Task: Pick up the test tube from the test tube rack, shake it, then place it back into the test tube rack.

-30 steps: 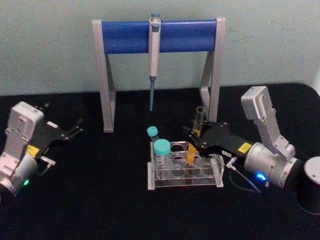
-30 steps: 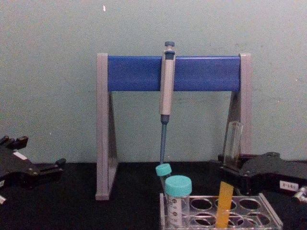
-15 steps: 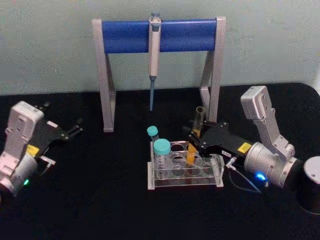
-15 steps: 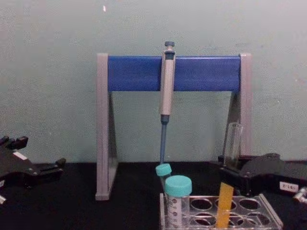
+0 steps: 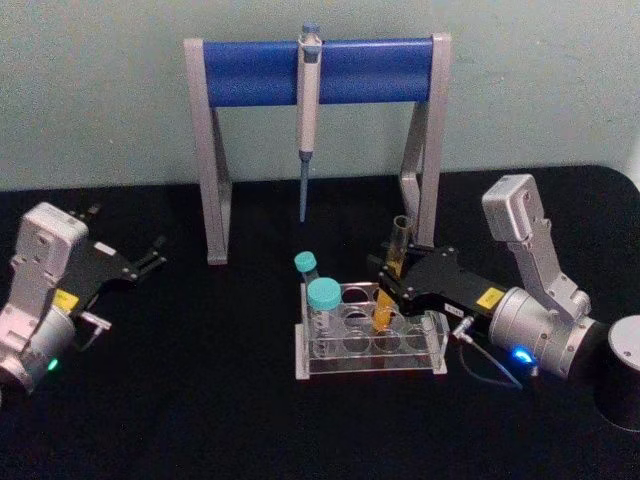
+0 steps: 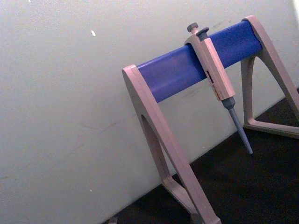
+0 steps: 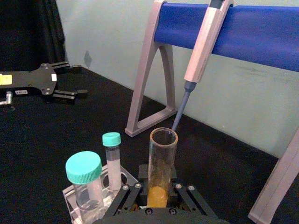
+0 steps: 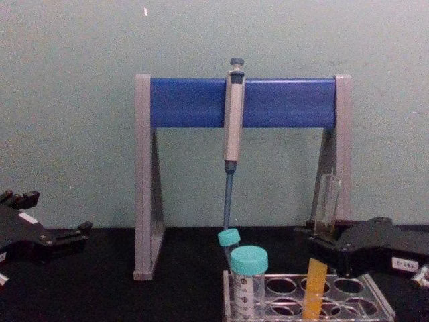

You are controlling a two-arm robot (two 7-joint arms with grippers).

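The test tube (image 5: 398,240) is a long clear glass tube with orange-yellow liquid low down. It stands almost upright with its lower end down in a back-row hole of the clear test tube rack (image 5: 370,362). My right gripper (image 5: 388,284) reaches in from the right and is shut on the tube just above the rack top. From the right wrist view the test tube (image 7: 161,158) rises between the black fingers (image 7: 125,195). In the chest view the test tube (image 8: 327,201) and right gripper (image 8: 315,251) stand over the rack (image 8: 348,300). My left gripper (image 5: 130,240) rests open at the far left.
Two teal-capped tubes (image 5: 322,297) (image 5: 305,263) stand in the rack's left end. Behind it is the grey-and-blue pipette stand (image 5: 250,72) with a pipette (image 5: 307,110) hanging from its bar. A dark cylinder (image 5: 625,372) sits at the right edge.
The right gripper has hardly moved and still holds the test tube in the rack. The left arm has not moved.
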